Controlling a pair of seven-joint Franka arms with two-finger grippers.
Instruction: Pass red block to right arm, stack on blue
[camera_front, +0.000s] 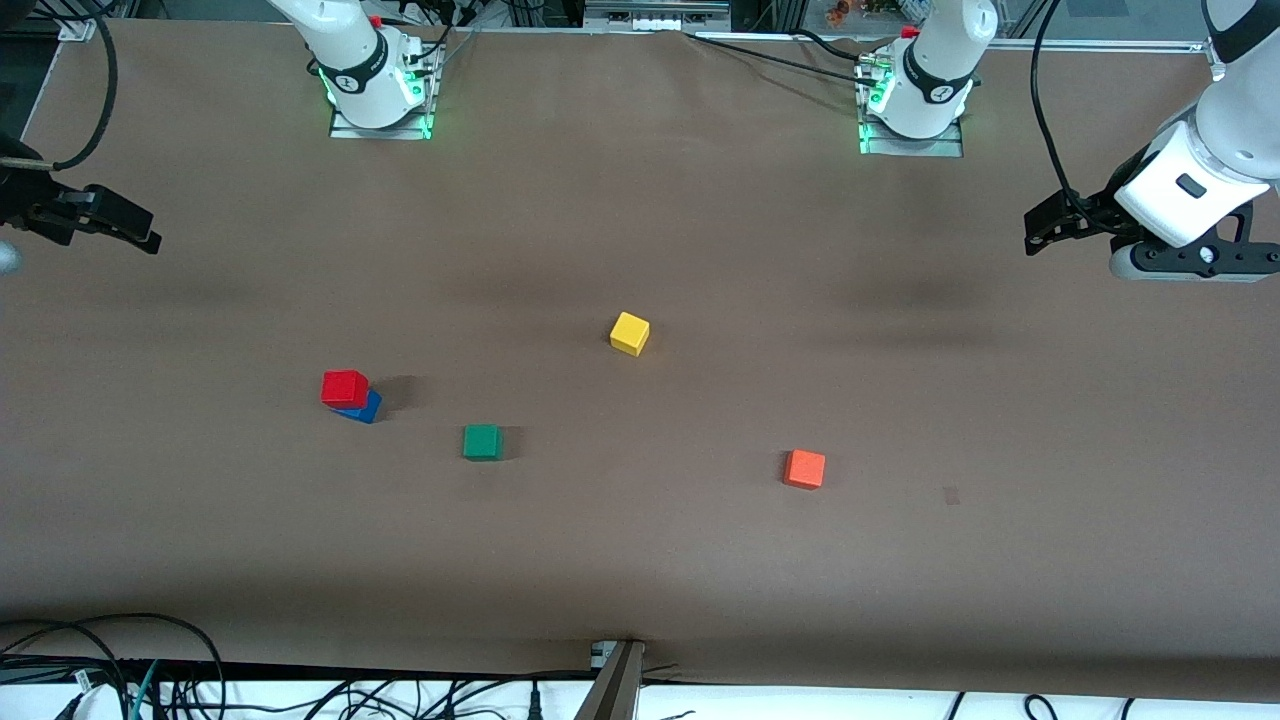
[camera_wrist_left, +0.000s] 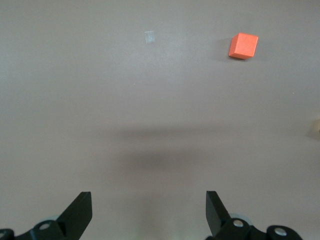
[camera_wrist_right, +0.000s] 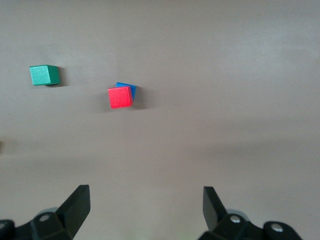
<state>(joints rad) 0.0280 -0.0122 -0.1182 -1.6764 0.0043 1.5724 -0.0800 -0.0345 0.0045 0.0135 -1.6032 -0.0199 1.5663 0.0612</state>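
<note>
From the front view, the table (camera_front: 640, 230) is covered in a smooth, matte brown sheet. The red block (camera_front: 344, 387), a small plain-faced cube, sits on top of the blue cube (camera_front: 363, 408), twisted a little so that one blue corner and edge stick out underneath, toward the front camera. The stack stands toward the right arm's end of the table. Beside it, slightly nearer the camera, lies a green cube (camera_front: 482, 441). A yellow cube (camera_front: 630, 333) rests near the middle of the table, farther from the camera, and an orange cube (camera_front: 804, 468) lies toward the left arm's end. The right end effector (camera_front: 120, 228), slim and black, hangs over the table at its own end, well apart from the stack. The left end effector (camera_front: 1050, 225), below a bulky white wrist, hangs over the table toward the opposite end. The left arm waits while the right arm moves.

In the left wrist view, the left end effector (camera_wrist_left: 149, 212) shows two black, wedge-shaped fingertips (camera_wrist_left: 80, 212) spread wide with nothing between them, above bare brown sheet. The orange cube (camera_wrist_left: 243, 45) lies well apart from it.

In the right wrist view, the right end effector (camera_wrist_right: 146, 210) likewise stands wide apart and empty. The red block (camera_wrist_right: 120, 97) covers most of the blue cube (camera_wrist_right: 128, 87), and the green cube (camera_wrist_right: 44, 75) sits near them.
</note>
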